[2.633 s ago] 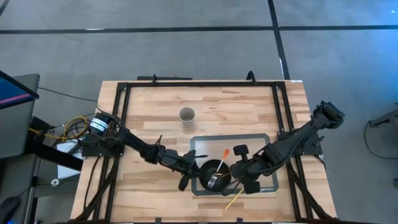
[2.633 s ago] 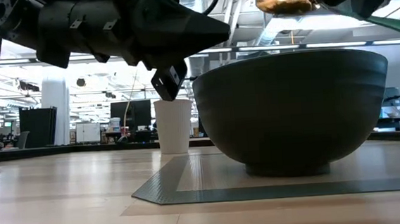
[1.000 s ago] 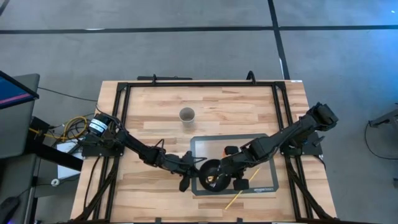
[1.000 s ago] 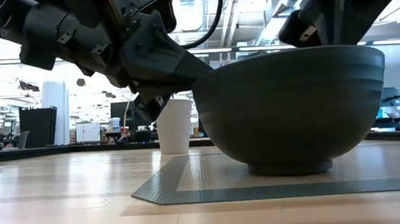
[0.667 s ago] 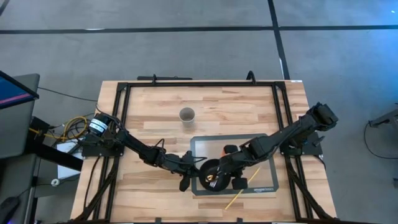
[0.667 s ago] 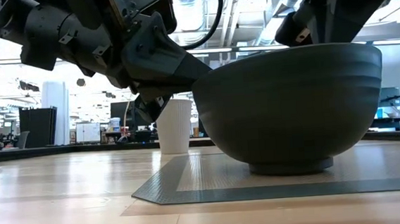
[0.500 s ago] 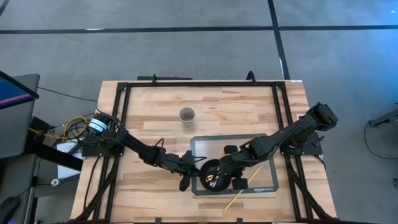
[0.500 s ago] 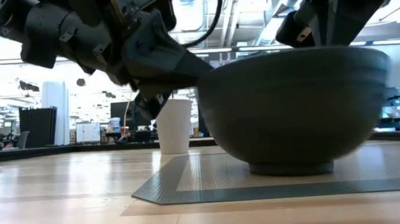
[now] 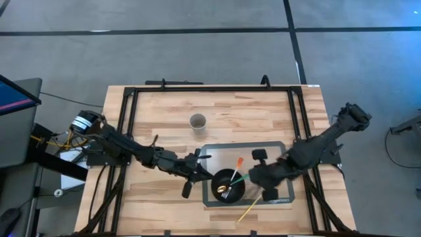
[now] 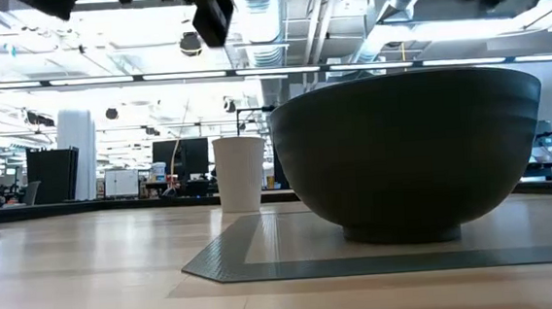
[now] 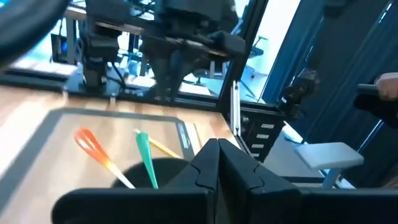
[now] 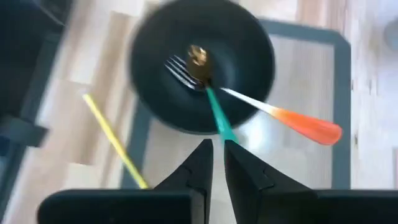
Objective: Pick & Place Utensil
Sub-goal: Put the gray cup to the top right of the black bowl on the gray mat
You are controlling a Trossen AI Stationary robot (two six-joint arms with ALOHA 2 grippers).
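Note:
A dark bowl point(image 9: 214, 187) point(image 10: 408, 155) stands on a grey mat point(image 9: 276, 148). In it lie a fork with an orange handle point(image 9: 237, 163) point(image 12: 311, 127) and a gold spoon with a green handle point(image 9: 239, 178) point(image 12: 216, 115); both handles lean out over the rim. My right gripper point(image 9: 252, 175) point(image 12: 217, 148) hovers just right of the bowl, open by a narrow gap, with the green handle's free end just ahead of its tips. My left gripper point(image 9: 205, 172) point(image 11: 218, 149) is shut and hovers left of the bowl.
A yellow utensil point(image 9: 248, 209) point(image 12: 112, 137) lies across the mat's near edge, right of the bowl. A white paper cup point(image 9: 197, 121) point(image 10: 238, 174) stands toward the table's far side. A black frame runs along the table's edges.
My right gripper has risen a little. My left gripper has risen. It has left the low view. The green-handled spoon now lies in the bowl beside the fork.

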